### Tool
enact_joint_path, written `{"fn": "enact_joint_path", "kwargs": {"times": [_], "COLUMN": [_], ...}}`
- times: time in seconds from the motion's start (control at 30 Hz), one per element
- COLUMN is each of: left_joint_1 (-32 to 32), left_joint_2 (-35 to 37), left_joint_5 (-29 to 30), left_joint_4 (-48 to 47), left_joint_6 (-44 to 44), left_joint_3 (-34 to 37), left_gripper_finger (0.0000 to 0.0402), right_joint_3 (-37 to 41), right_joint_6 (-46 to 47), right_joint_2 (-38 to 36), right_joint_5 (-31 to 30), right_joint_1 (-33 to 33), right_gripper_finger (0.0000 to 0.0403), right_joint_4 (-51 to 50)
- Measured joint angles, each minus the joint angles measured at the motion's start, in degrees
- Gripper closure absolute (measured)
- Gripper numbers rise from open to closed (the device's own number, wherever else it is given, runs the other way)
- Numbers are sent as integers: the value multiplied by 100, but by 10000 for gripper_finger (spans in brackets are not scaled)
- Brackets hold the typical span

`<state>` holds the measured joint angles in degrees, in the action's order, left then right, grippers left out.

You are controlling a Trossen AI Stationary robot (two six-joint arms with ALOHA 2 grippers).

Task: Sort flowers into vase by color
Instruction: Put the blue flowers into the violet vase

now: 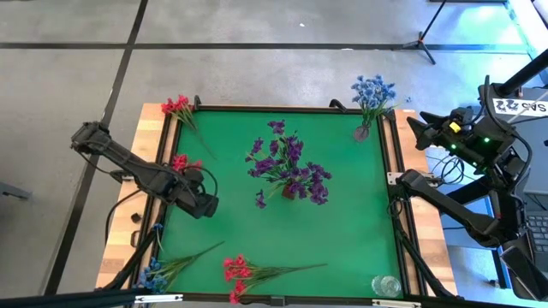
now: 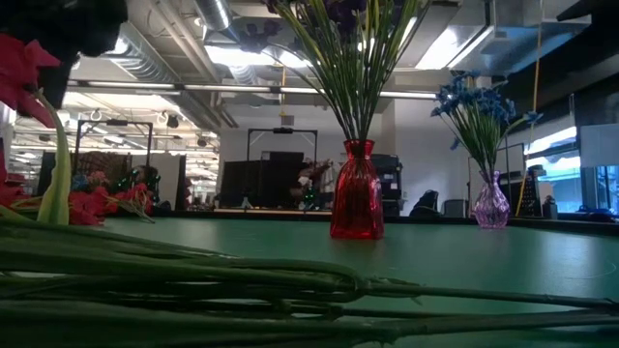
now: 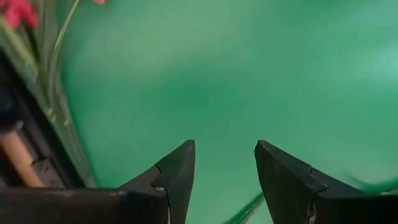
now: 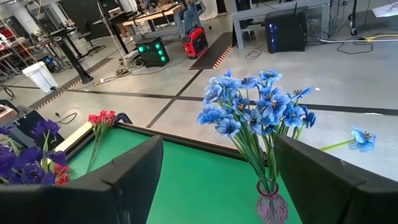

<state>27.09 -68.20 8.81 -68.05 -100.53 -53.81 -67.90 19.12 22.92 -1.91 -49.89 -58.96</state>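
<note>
My left gripper (image 1: 205,206) (image 3: 224,155) hovers open over the left part of the green mat, with a red sprig (image 1: 180,162) (image 3: 17,11) beside it near the mat's left edge. My right gripper (image 1: 417,127) (image 4: 217,186) is open beyond the mat's far right corner and faces the blue flowers (image 1: 373,91) (image 4: 258,106), which stand in a pink-purple vase (image 4: 272,205) (image 2: 490,203). Purple flowers (image 1: 289,169) fill a red vase (image 2: 356,203) at the centre. Lying flat are a red sprig (image 1: 178,107) at the far left corner, a blue sprig (image 1: 156,274) and a red sprig (image 1: 241,272) at the near edge.
A clear glass vase (image 1: 385,286) stands at the mat's near right corner. One blue blossom (image 4: 360,138) leans out sideways from the bunch in the pink-purple vase. A raised black frame (image 1: 282,109) borders the mat. Bare green mat (image 1: 342,231) lies right of the centre vase.
</note>
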Motion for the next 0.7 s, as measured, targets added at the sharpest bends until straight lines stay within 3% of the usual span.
{"fn": "enact_joint_path", "kwargs": {"times": [0.2, 0.4, 0.7], "left_joint_1": [84, 693, 1634], "left_joint_2": [-99, -720, -1533], "left_joint_5": [-1026, -1676, -2640], "left_joint_4": [458, 1425, 2009], "left_joint_6": [164, 178, -548], "left_joint_3": [101, 101, 101], "left_gripper_finger": [237, 237, 237], "right_joint_3": [0, 0, 0], "right_joint_6": [-134, -160, -160], "right_joint_2": [2, 4, 4], "right_joint_5": [-2, -164, -175], "right_joint_1": [0, 0, 0], "right_gripper_finger": [97, 97, 98], "right_joint_4": [-37, -325, -313]}}
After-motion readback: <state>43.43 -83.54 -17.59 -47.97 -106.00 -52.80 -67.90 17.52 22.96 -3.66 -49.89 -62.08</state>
